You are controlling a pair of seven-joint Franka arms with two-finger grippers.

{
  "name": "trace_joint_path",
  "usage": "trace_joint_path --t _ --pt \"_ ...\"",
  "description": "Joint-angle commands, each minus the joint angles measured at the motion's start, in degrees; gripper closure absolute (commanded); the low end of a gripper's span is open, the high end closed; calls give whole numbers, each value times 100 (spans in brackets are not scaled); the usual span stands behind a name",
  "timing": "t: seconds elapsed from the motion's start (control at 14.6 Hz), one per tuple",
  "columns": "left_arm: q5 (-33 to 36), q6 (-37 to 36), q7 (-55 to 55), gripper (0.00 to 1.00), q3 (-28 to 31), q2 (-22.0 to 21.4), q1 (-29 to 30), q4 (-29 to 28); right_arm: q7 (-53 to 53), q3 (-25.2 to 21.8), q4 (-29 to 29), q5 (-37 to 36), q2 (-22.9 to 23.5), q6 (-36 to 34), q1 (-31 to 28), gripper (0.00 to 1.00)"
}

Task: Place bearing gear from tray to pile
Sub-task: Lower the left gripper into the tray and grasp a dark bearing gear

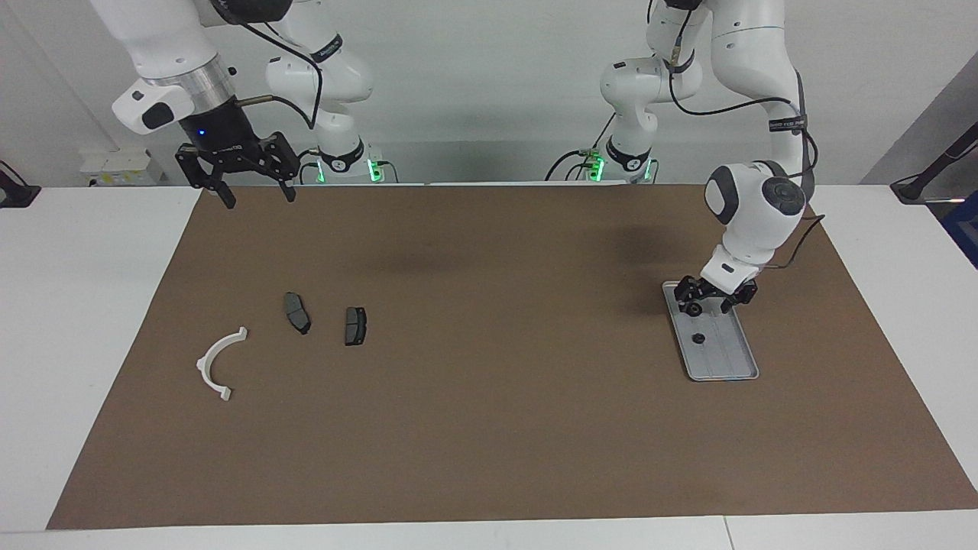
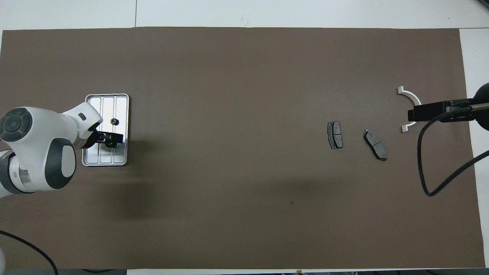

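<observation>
A wide rectangular sheet of brown paper (image 1: pixel 489 428) covers most of the white tabletop (image 1: pixel 76 305). Seen in the facing view from the sheet's middle, a small pale box (image 1: pixel 122 166) sits by the wall at ten o'clock. A black stand foot (image 1: pixel 928 183) and a blue object (image 1: pixel 964 229) lie toward two o'clock.

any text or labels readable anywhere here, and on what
No text can be read.
Black band on the left arm: white lettering, too small to read.
Black band on the right arm: white lettering, too small to read.
Tray, white bracket, dark pads: no markings visible.
</observation>
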Motion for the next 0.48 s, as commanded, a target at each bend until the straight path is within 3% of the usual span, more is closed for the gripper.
trace_joint_path --t 0.0,0.41 --pt "17 100 -72 0 57 91 -71 65 -159 18 -100 158 -99 -17 -75 0" --pt "25 169 -72 4 57 135 -71 47 -89 -9 -101 132 -99 43 -146 0"
